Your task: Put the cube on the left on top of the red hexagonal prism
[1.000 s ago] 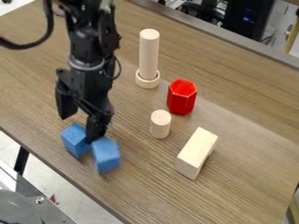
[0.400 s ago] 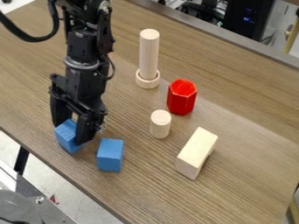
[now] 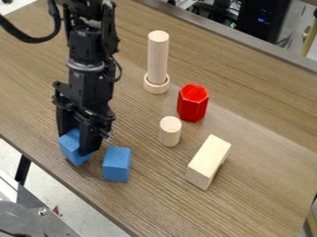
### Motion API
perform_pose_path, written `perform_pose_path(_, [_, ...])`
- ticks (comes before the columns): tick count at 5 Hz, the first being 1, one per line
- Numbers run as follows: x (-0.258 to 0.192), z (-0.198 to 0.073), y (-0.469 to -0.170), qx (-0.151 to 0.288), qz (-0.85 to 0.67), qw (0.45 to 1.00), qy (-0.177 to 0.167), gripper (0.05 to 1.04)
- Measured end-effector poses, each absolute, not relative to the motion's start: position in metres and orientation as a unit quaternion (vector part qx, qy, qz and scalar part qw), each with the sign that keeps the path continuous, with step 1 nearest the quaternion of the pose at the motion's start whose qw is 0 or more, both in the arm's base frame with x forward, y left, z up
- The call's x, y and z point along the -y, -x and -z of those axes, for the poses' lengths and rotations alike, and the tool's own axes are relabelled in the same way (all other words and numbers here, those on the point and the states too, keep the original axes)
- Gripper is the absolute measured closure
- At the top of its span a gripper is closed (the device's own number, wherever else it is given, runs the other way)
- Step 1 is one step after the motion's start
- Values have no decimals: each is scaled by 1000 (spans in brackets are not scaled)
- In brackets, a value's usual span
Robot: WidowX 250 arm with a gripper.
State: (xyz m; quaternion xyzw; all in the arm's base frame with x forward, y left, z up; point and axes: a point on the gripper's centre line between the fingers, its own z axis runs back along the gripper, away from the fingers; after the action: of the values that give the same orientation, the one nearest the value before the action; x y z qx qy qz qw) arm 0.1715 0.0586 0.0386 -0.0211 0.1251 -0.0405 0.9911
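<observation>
Blue and squared off, the left cube (image 3: 70,148) sat low on the counter (image 3: 248,199), close to its lower-left edge, with the black gripper (image 3: 74,144) hanging down over it. The fingers (image 3: 91,139) were on either side of the cube and, as far as could be judged, clamped on it. The second blue cube (image 3: 116,164) stood just beside, apart from the first, so a lift that swung sideways too early could have knocked it over or pushed it towards the edge. The hold itself looked like the first risk: the cube sat at a slant to the view, and if the fingers had it by a corner rather than flat faces, it might have twisted or slipped out on the way up. The red hexagonal prism (image 3: 193,102) stood upright towards the far edge, well apart from the cube, with the short round peg (image 3: 169,131) near it on the gripper's side. Carried too low, the cube could have clipped that peg or struck the prism's side and tipped it. The prism's top was small, so a cube let go off-centre, tilted or from too high would probably have slid off.
</observation>
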Motion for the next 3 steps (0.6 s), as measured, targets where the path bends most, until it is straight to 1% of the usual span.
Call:
perform_pose_path(2, [-17, -64, -213, -42, 111, 990, 70, 520])
perform_pose_path(3, [4, -74, -245, 5, 148, 986, 75, 520])
